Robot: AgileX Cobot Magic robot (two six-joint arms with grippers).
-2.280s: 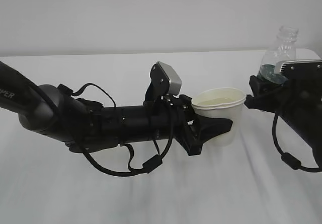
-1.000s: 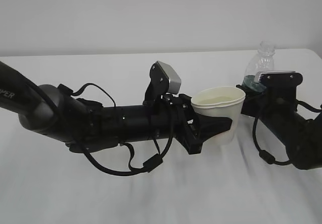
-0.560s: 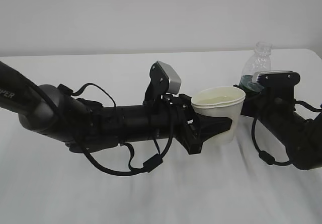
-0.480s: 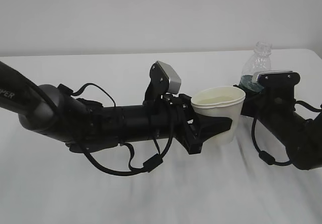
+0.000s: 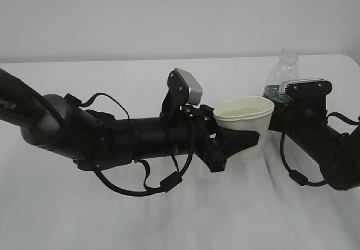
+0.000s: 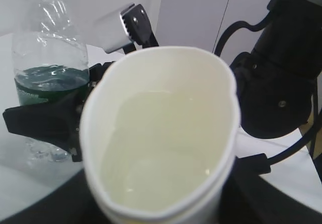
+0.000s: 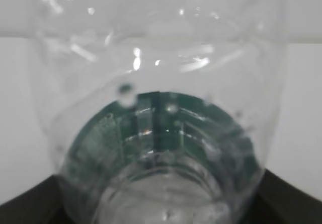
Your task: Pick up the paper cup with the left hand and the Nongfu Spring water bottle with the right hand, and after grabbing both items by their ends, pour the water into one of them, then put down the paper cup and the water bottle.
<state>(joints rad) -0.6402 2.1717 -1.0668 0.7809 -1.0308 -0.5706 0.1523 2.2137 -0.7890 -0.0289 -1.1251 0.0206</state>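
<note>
While the paper cup [image 5: 246, 125] is held full of pale liquid above the white table [image 5: 169, 222], the danger lies in the letting go: the left hand [image 5: 228, 148] grips it low on the wall, and the left wrist view shows the rim [image 6: 161, 133] squeezed out of round, so a jerky release or a sideways jolt could slop water over the edge or tip the cup outright. A 2nd risk sits just to its right, where the Nongfu Spring water bottle [image 5: 279, 81] stands upright near the cup with the right hand [image 5: 281, 107] around its lower body; light and nearly empty, it would probably topple if a finger caught its ribs on the way out, and it is close enough to knock the cup.

The left jaws stand about half open, closed onto the cup's lower wall, 1 finger [image 5: 239, 140] showing dark across its front in the exterior view. The right jaws are set wide either side of the bottle at its green label [image 6: 48, 80]; the black fingers [image 6: 43, 123] lie against or just beside the plastic in the left wrist view, and whether they grip or have slackened cannot be told. The right wrist view is filled by the clear bottle [image 7: 156, 148] and shows only dark finger corners at the bottom edge.

Judged from how things lie, the pouring is done and only the bottle is down, with the release not yet finished.
</note>
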